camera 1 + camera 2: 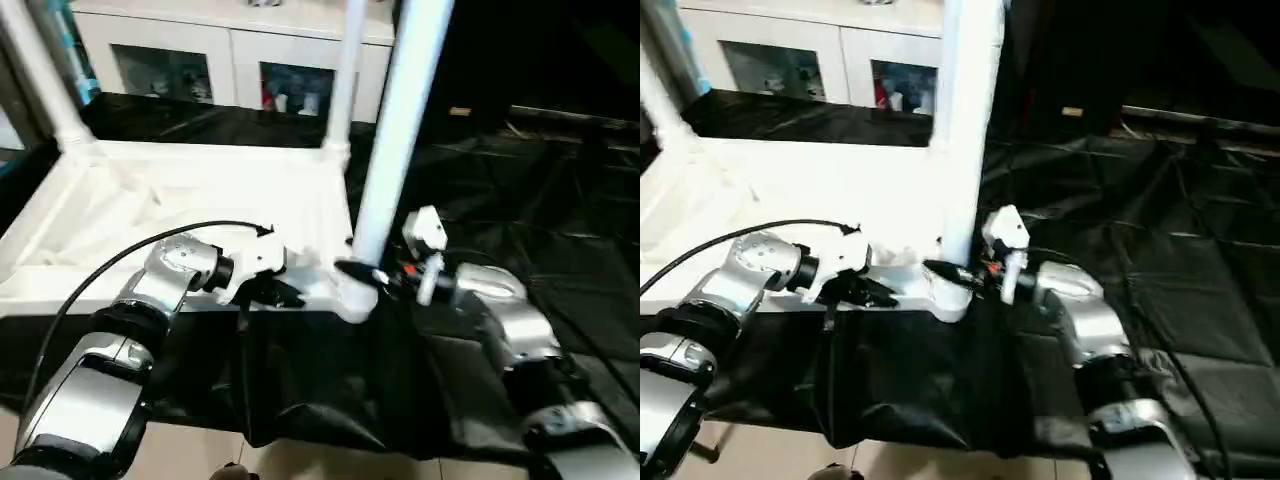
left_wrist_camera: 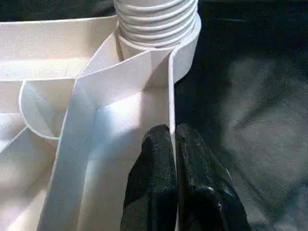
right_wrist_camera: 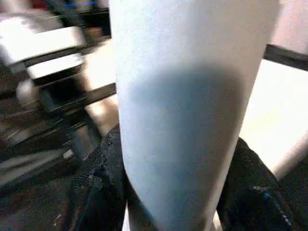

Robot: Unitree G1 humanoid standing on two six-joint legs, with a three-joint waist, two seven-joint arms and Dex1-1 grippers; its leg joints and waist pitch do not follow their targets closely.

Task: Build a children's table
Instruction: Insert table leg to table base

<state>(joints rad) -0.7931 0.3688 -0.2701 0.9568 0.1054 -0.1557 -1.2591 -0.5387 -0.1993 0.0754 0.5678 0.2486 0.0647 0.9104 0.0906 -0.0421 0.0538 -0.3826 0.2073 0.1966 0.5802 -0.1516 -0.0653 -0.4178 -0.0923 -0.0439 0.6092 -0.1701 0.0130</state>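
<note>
Children's table (image 1: 190, 200): inverted on black-draped tabletop (image 1: 520, 200). Left hand (image 2: 174, 144): fingers pinching its near rim wall. Right hand (image 1: 365, 275): fingers clasped around near-corner leg (image 1: 400, 130), upright in socket.

an indoor room set up as a robot test space: a black-draped worktop (image 1: 560, 200), a white glass-door cabinet (image 1: 200, 50) behind it (small items inside, too blurred to identify), pale floor (image 1: 200, 455).

head stereo downward, wrist cameras close
</note>
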